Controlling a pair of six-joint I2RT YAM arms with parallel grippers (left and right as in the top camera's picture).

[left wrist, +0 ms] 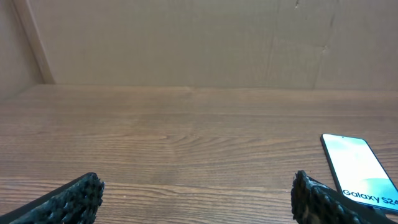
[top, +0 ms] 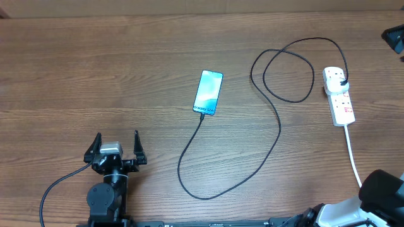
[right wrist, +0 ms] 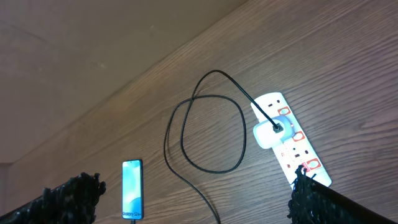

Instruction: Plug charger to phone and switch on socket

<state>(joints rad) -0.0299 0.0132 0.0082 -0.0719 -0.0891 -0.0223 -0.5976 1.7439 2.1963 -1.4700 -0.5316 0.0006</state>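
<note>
The phone (top: pixel 208 93) lies face up mid-table, its screen lit light blue. It also shows in the left wrist view, phone (left wrist: pixel 360 171), and the right wrist view, phone (right wrist: pixel 132 188). The thin black charger (top: pixel 278 135) runs from the phone's bottom edge, loops toward me, then curls up to its plug (right wrist: pixel 268 134) seated in the white socket (top: pixel 341 104). My left gripper (top: pixel 117 137) stands open over bare wood, left of and nearer than the phone; its fingertips (left wrist: pixel 87 190) hold nothing. My right gripper (right wrist: pixel 196 196) hangs open high above the table, with the socket (right wrist: pixel 292 146) below its right finger.
The socket's thick white cord (top: pixel 353 157) trails toward the front right past my right arm's base (top: pixel 382 189). My right gripper shows at the far right edge. A brown board wall (left wrist: pixel 199 37) closes off the back of the table.
</note>
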